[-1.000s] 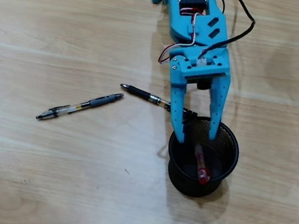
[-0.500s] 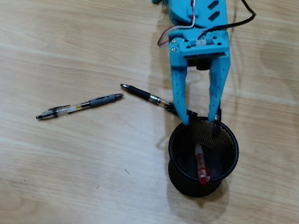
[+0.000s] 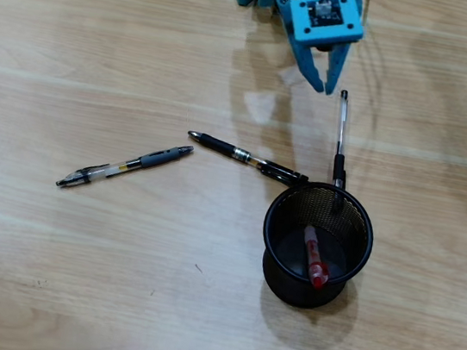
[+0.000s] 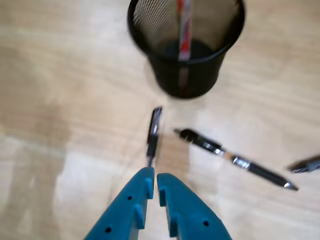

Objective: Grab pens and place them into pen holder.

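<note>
Red-and-white pen (image 3: 313, 255) inside pen holder (image 3: 274, 255); claw (image 3: 325, 87) empty, tips nearly together.

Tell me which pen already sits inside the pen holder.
The red-and-white pen alone stands inside the black mesh pen holder. The clear pen, the black gold-banded pen and the grey pen lie on the table.

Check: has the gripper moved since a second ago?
Yes. In the overhead view the gripper has pulled back from over the pen holder toward the top edge, and its fingers have nearly closed.
</note>
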Controlling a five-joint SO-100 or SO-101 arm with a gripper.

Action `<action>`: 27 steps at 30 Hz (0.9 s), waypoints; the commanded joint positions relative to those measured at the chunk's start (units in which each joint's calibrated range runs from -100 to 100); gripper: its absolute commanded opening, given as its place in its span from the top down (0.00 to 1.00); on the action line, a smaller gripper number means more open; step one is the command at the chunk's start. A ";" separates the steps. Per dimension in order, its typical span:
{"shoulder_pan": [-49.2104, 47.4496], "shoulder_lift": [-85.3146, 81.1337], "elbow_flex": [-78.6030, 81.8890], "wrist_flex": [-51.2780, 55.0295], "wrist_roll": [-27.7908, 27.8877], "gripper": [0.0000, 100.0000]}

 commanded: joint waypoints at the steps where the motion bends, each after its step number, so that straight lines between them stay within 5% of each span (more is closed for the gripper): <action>1: -2.53 -2.83 -0.87 4.53 -2.08 0.98; 6: -8.65 5.49 -3.77 4.53 -5.90 0.98; 23: -12.86 23.41 -11.28 5.53 -6.17 0.97; 27: -12.86 24.85 -9.47 6.72 -6.22 0.83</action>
